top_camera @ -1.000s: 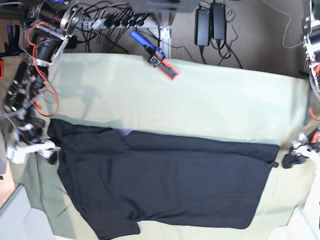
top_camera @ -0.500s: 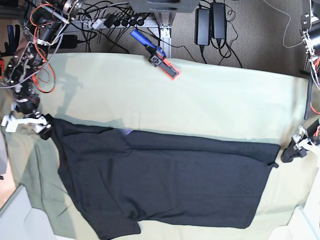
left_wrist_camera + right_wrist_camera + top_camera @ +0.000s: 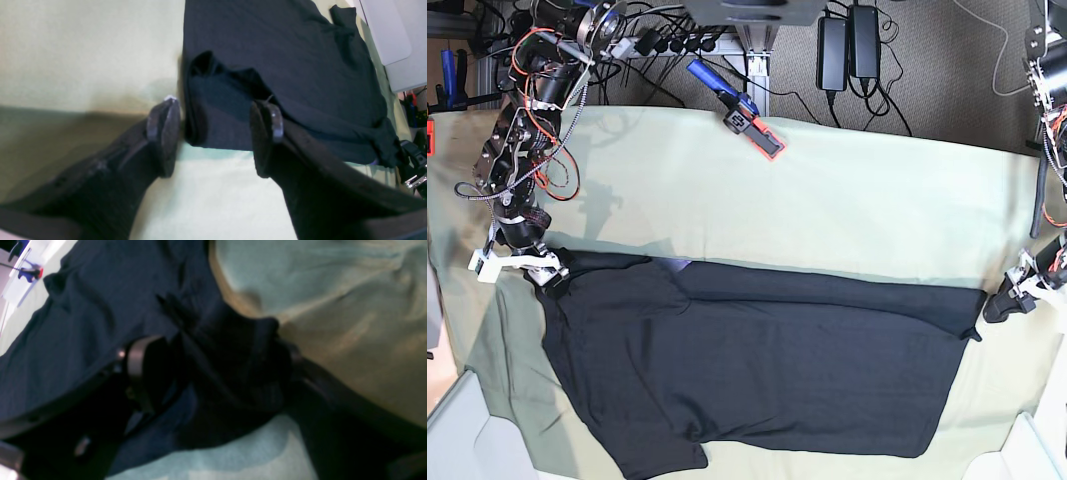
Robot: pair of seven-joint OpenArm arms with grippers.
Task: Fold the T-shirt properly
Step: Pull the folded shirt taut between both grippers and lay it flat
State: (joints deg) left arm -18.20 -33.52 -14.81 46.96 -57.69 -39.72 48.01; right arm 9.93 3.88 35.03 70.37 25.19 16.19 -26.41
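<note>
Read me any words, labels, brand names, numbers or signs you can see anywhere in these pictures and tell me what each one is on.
No text can be read in any view.
T-shirt: plain black side up, no print or label showing.
Blue and red tool: any marking too small to read.
Black power bricks: labels too small to read.

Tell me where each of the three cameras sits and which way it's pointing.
Base: overhead, looking down on the T-shirt spread on the pale green cloth; both arms show at the sides.
Left wrist: on the left arm, facing along its open left tool toward a shirt corner.
Right wrist: on the right arm, close over dark fabric; right tool straddles a shirt corner, jaws apart.
Shared: all three show the shirt and the cloth.
</note>
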